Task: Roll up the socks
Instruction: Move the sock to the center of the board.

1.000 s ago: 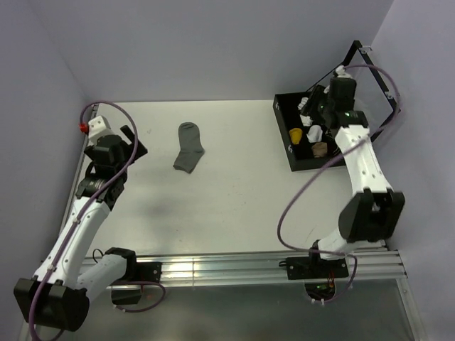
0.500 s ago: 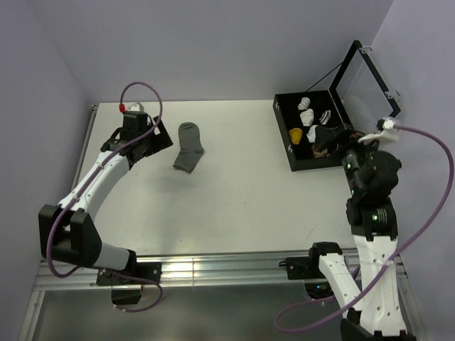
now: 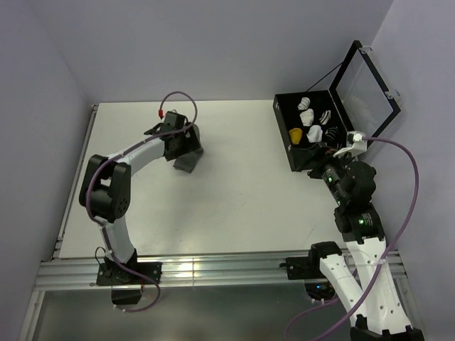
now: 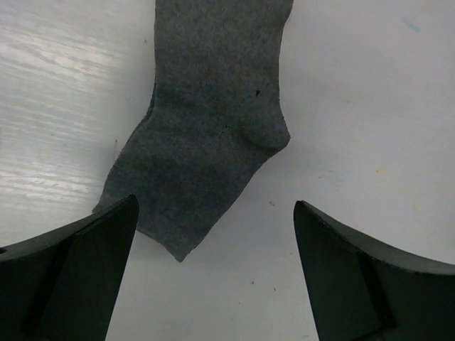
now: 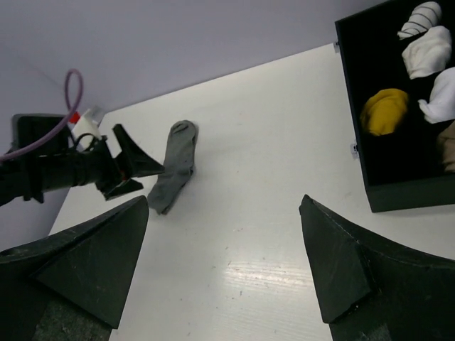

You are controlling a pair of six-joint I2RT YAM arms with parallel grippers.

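Note:
A plain grey sock [image 3: 189, 163] lies flat on the white table, left of centre; it also shows in the left wrist view [image 4: 206, 135] and the right wrist view [image 5: 175, 165]. My left gripper [image 3: 180, 144] hovers right over it, open and empty, with the sock's lower end between the fingers [image 4: 215, 206]. A mustard-yellow sock [image 3: 296, 134] sits bundled in the black box [image 3: 290, 155], also seen from the right wrist [image 5: 384, 111]. My right gripper [image 3: 318, 168] is open and empty near the box's front corner, above bare table [image 5: 224, 202].
The black box has its clear lid [image 3: 366, 82] standing open at the far right. Inside are white bundles [image 3: 308, 108], a black-and-white striped one [image 3: 325, 116] and a tan one, mostly hidden by my right arm. A lilac wall rises behind.
My left arm swung right from the table's left edge to above the grey sock. My right arm drew back from the box towards the near right.

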